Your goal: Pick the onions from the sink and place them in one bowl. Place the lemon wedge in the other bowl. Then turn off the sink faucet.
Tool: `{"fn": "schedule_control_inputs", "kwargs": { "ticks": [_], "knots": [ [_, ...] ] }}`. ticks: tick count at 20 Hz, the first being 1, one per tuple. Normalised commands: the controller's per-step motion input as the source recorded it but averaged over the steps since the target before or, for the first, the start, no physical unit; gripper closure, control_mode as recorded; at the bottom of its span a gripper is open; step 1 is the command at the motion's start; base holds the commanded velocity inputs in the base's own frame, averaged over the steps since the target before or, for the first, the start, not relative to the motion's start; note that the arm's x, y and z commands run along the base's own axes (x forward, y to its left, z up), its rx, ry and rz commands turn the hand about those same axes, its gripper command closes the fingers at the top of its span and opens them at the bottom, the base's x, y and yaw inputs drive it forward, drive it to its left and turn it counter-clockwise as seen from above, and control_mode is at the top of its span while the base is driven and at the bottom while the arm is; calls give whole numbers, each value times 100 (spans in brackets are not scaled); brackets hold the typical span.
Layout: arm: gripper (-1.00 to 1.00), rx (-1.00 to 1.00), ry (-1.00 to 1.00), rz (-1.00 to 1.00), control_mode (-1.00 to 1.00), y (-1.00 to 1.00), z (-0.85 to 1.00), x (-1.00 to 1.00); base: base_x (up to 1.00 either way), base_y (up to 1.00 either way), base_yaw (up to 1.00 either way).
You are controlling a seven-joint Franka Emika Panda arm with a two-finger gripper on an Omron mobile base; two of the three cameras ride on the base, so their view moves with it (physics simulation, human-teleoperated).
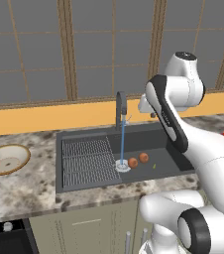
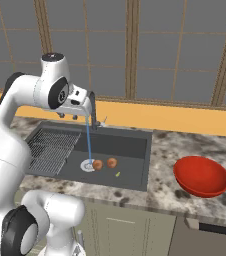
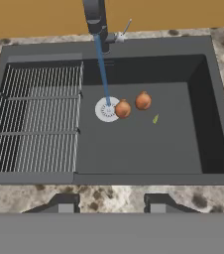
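base views: behind arm, flanking | hand view: above sink (image 3: 134, 149)

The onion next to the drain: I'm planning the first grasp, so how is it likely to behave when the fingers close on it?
The onion is round with a pointed tip, so it may roll on the flat sink floor if nudged. Water falls just beside it, so it is probably wet and slippery. It looks small and firm, likely light.

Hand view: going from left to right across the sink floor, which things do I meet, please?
Grid rack → white drain → first onion → second onion → lemon wedge.
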Motion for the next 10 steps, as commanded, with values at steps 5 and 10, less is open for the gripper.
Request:
{"fn": "schedule_control_inputs", "kwargs": {
  "ticks": [5, 10],
  "knots": [
    [-100, 0, 0, 0, -100, 0, -4, 0, 0, 0, 0],
    [-100, 0, 0, 0, -100, -1, -1, -5, 0, 0, 0]
  ]
}}
